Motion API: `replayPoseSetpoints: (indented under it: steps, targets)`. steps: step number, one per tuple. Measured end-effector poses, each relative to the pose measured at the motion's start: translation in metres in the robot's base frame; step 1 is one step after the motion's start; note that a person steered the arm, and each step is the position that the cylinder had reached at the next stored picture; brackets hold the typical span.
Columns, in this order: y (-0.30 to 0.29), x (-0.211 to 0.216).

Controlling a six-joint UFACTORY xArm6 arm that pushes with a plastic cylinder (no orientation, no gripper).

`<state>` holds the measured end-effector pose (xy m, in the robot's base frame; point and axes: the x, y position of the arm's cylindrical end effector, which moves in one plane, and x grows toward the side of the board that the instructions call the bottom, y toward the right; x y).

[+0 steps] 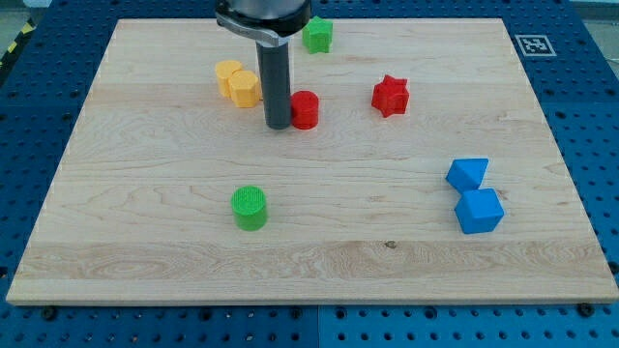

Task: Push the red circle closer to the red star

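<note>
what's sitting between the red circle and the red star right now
Nothing: in the camera view, only bare wood separates the red circle from the red star. My tip touches the circle's left side.

The tabletop (145, 242) is pale, smooth wood with visible grain, the green circle (249, 207) looks like ridged matt plastic, and the dark rod (277, 87) has a dull sheen.

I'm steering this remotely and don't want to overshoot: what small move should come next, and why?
Probably a short push toward the view's right. My tip sits right against the view's left side of the red circle, and the red star lies to the circle's right, slightly nearer the view's top, with bare board between them. Angling the push a little upward should close the gap.
</note>
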<state>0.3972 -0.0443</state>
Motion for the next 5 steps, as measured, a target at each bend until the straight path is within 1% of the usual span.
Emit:
replayPoseSetpoints:
  steps: [1, 3, 5]
  targets:
    - [0.001, -0.006]
    - [0.039, -0.006]
    - [0.057, -0.005]
